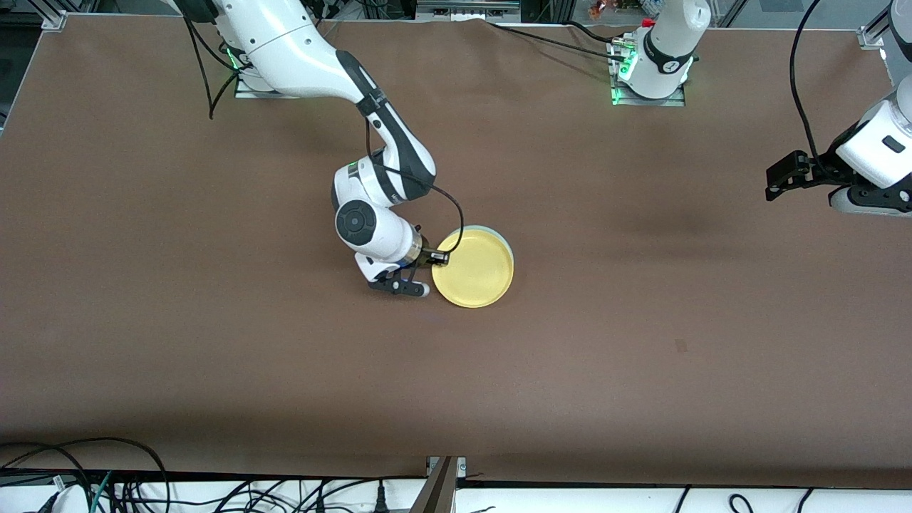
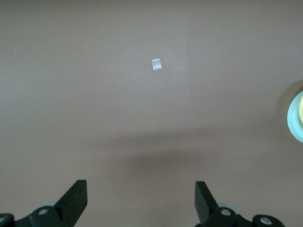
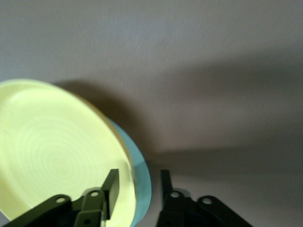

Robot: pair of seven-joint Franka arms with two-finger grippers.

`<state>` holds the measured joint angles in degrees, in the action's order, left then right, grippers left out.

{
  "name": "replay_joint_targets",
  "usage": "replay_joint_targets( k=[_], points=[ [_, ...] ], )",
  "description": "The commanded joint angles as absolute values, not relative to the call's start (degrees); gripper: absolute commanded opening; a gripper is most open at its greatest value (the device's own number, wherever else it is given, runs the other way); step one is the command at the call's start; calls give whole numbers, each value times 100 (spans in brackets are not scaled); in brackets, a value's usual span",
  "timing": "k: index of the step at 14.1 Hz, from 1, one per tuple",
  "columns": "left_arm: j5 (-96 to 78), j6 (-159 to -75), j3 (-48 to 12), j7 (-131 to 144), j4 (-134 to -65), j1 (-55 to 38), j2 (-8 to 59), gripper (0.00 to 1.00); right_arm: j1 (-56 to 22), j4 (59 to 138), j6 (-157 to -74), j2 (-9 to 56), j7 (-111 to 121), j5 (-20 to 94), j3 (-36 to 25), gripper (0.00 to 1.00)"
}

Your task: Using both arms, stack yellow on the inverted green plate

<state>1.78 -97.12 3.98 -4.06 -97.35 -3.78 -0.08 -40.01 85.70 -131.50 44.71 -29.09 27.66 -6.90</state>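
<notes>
The yellow plate lies on top of the pale green plate near the table's middle; only a thin green edge shows under it. My right gripper is low at the plates' rim on the right arm's side. In the right wrist view it is open, with one finger over the yellow plate and the other outside the green plate's rim. My left gripper waits open and empty over the left arm's end of the table, and it also shows in the left wrist view.
A small pale patch lies on the brown table under the left gripper's view. The plates' edge shows at that view's border. Cables run along the table's front edge.
</notes>
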Motion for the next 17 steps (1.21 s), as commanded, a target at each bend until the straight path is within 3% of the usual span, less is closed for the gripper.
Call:
replay_joint_targets(
  k=[1,7,12,15,17],
  points=[
    [176,-9712,387,-457,-9598,-255,-9,100,-3867,8421,-12264,3991,-2394,2760,-1289,100],
    [167,-9721,387,-475,-9229,-246,61,100,-3858,8350,-10470,3542,-469,2742,-3249,100],
    [158,-9756,369,-457,-8948,-176,263,100,-3858,7798,-9029,3472,931,2602,-4569,100],
    [158,-9721,360,-475,-8903,-176,325,100,-3552,7629,-8648,3079,1037,1911,-4405,100],
    [167,-9712,334,-475,-8886,-185,316,100,-2948,7751,-8631,2429,1028,963,-3451,100]
  ],
)
